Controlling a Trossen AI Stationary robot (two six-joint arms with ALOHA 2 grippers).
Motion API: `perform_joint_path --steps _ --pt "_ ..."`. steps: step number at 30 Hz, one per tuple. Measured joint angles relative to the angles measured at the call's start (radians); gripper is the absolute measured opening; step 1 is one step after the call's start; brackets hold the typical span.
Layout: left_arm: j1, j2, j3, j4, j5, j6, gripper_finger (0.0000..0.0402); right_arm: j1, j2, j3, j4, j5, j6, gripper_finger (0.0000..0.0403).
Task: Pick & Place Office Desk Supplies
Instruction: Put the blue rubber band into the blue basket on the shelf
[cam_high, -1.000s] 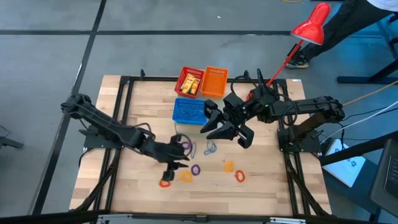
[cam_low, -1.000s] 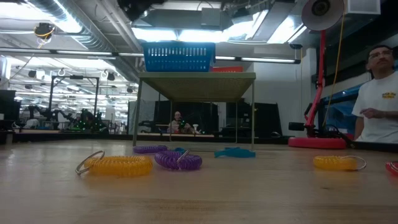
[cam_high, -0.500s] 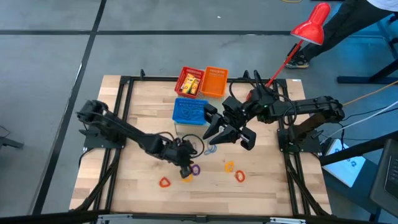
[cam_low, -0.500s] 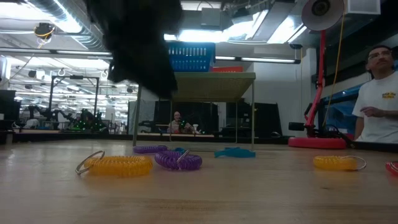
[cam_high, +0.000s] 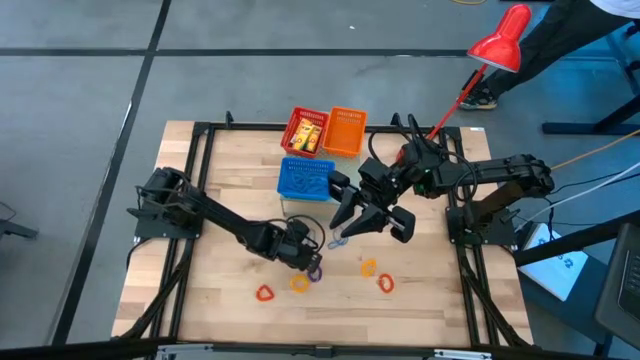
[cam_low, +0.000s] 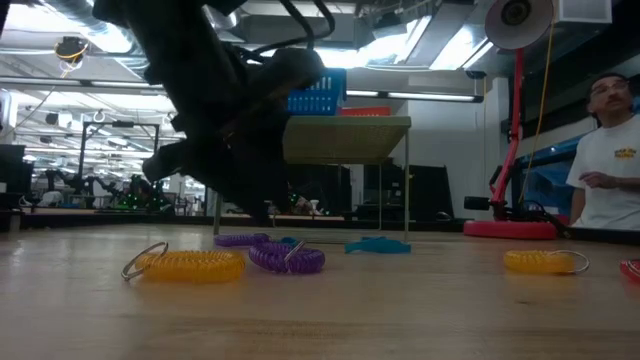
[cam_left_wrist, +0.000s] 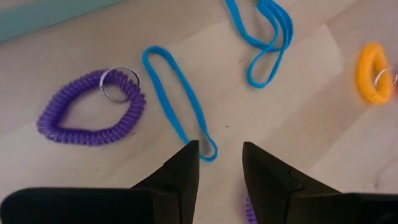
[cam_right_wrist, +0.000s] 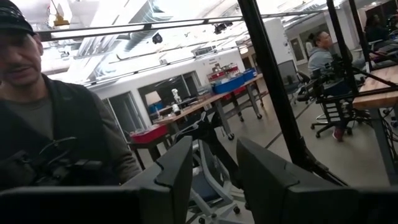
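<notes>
Sliding in from nine o'clock, left gripper (cam_left_wrist: 219, 163) is hovering part-open and empty over blue loop (cam_left_wrist: 177, 106) beside purple coil (cam_left_wrist: 90, 115), while right gripper (cam_right_wrist: 212, 163) is waiting, part-open, raised near the table's middle.

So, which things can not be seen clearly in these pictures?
- High view: the left gripper covers the loops under it; the contents of the blue basket are too small to name.
- Low view: a dark arm hides part of the room behind it; the red item is cut off by the edge.
- Right wrist view: the right gripper faces the room, so the table is out of sight.
</notes>
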Motion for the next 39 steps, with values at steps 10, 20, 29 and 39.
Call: perform_joint_path --steps 10,20,29,39 --pt "0.034 0.022 -0.001 0.008 0.038 0.017 0.0118 0.001 0.0 0.0 0.002 0.001 -0.003 0.0128" --pt "0.046 0.056 0.0 0.01 0.099 -0.021 0.0118 0.002 0.0 0.0 0.007 0.012 0.0 0.0128" --pt "0.064 0.057 0.0 0.005 0.142 -0.031 0.0118 0.002 0.0 0.0 0.007 0.012 0.0 0.0128" --pt "0.074 0.016 -0.001 0.04 0.132 -0.046 0.015 0.002 0.0 0.0 0.007 0.011 0.0 0.0128"
